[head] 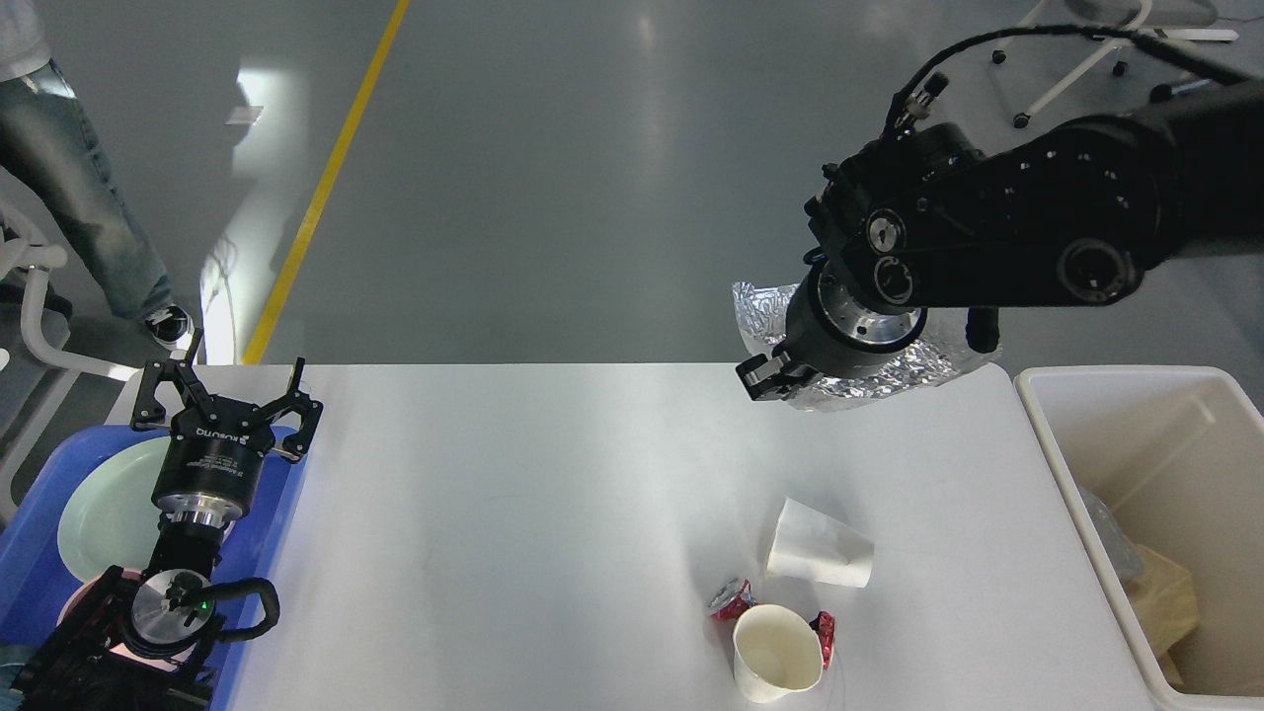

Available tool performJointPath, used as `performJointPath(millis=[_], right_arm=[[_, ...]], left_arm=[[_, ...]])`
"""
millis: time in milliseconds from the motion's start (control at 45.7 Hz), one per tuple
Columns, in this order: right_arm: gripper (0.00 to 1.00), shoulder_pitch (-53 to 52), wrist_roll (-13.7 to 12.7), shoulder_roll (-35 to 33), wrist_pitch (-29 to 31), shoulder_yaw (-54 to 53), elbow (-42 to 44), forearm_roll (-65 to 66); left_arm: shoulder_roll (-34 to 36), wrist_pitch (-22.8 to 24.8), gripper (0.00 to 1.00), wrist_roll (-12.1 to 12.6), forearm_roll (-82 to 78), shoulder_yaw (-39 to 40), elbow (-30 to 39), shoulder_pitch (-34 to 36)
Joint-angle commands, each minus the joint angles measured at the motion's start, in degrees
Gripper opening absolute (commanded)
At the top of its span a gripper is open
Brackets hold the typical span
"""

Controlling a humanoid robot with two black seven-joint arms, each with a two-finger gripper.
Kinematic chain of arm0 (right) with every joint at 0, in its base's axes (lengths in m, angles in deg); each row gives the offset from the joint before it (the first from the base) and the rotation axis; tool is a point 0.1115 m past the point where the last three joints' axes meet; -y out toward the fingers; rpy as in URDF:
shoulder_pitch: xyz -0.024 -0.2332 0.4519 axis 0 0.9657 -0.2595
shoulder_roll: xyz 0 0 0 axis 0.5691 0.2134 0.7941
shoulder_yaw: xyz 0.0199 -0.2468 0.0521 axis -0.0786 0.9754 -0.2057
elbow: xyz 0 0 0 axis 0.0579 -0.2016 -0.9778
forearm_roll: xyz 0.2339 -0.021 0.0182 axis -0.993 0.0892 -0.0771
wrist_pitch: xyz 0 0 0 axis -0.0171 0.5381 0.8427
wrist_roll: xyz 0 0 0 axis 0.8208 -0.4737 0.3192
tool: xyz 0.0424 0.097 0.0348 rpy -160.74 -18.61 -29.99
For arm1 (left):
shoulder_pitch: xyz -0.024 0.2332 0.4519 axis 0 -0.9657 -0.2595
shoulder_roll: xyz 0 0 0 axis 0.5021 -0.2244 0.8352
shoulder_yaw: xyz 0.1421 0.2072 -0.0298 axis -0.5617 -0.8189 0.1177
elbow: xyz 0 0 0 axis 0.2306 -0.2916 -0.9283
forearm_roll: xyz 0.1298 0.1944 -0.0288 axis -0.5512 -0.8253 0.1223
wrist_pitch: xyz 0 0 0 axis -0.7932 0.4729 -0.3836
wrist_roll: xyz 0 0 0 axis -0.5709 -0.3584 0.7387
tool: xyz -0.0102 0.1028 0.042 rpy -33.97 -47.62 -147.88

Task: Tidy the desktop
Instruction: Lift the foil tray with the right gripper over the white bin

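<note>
The desktop [513, 513] is a wide white-grey tabletop. My right gripper [765, 375] is shut on a crumpled sheet of silver foil [879, 370] and holds it in the air over the table's far right edge. A white paper cup [820, 555] lies on its side at the front right. A second paper cup [777, 664] stands at the front edge with red wrappers [729, 598] beside it. My left gripper [225, 390] is open and empty above the blue tray [25, 553].
The blue tray at the left holds a pale green plate [104, 513]. A cream-white bin [1136, 454] with some trash in it stands off the table's right end. A person's legs [69, 188] and chair frames are on the floor beyond.
</note>
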Motion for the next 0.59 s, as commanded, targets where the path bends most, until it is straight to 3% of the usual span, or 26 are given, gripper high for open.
performJointPath(millis=[0,328,569], right_arm=[[0.0,-8.3,0.1,-1.5,2.0,6.7,-5.0,-7.9],[0.0,-10.1,0.2,-1.8,1.2,16.7,-6.8,-14.9],[0.0,-5.4,0.3,-11.6,0.3,25.6,-1.3,-15.0]], left_arm=[[0.0,0.0,0.97,0.0,0.0,0.0,0.0,0.0],[0.0,0.0,0.97,0.0,0.0,0.0,0.0,0.0],[0.0,0.0,0.97,-0.1,0.0,0.0,0.0,0.0]])
